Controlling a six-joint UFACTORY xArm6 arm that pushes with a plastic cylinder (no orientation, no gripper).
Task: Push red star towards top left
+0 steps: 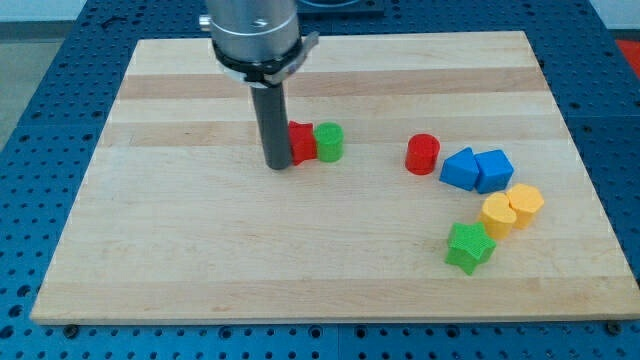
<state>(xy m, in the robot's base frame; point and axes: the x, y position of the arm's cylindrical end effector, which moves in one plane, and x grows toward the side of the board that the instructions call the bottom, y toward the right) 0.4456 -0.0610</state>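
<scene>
The red star [302, 143] lies on the wooden board [180, 230] a little above its middle, partly hidden behind my rod. A green cylinder [328, 142] touches its right side. My tip [277, 165] rests on the board right against the red star's left side, slightly toward the view's bottom.
A red cylinder [423, 154] stands right of centre. Two blue blocks [461, 169] [493, 170] sit together further right. Below them are two yellow blocks [497, 214] [525, 203] and a green star [469, 247]. The board lies on a blue perforated table [40, 120].
</scene>
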